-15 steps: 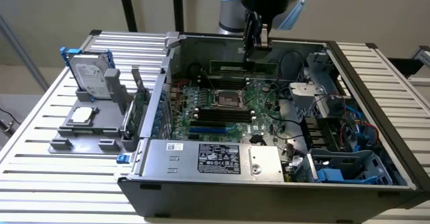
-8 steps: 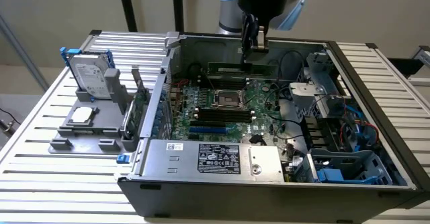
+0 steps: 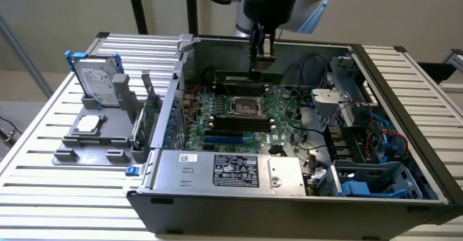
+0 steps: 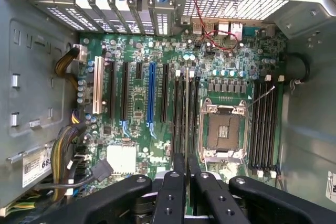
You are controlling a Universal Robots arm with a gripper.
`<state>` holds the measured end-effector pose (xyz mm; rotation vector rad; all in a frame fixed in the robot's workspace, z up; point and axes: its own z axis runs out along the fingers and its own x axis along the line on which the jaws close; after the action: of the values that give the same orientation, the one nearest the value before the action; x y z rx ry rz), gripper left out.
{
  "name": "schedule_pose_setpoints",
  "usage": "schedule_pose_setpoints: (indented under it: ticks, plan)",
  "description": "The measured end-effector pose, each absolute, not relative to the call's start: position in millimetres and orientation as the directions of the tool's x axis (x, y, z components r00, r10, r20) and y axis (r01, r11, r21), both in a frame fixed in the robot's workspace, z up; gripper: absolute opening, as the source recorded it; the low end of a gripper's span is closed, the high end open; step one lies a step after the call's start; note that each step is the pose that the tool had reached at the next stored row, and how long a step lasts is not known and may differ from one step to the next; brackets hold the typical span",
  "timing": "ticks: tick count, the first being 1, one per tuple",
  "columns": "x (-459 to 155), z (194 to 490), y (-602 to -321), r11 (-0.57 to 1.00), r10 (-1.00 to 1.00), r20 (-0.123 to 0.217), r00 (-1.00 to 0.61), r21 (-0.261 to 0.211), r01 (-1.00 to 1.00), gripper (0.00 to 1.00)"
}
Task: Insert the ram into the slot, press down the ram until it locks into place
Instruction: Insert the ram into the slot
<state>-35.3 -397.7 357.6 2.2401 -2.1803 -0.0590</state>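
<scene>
The exterior view looks steeply down from well back onto the open grey metal computer case (image 3: 289, 208) on the slatted white table (image 3: 43, 197), with the dark robot arm (image 3: 271, 2) at twelve o'clock. The wrist view faces straight down, close over the large green motherboard (image 4: 134, 121), which both views share.

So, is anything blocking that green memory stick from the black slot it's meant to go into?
Nothing visible. The claw holds the ram edge-on directly over the black slots beside the processor socket, with no cable or part between them. Whether its edge already touches a slot, I cannot tell.
</scene>
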Motion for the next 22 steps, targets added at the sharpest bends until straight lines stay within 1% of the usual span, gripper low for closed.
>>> schedule_pose_setpoints:
  ticks: [9,22]
  plan:
    - [-35,341,-391,-0.027,-1.000,-0.017,0.027,0.037,-0.999,0.13]
    - [-31,318,-390,-0.023,-1.000,-0.017,0.022,0.037,-0.999,0.13]
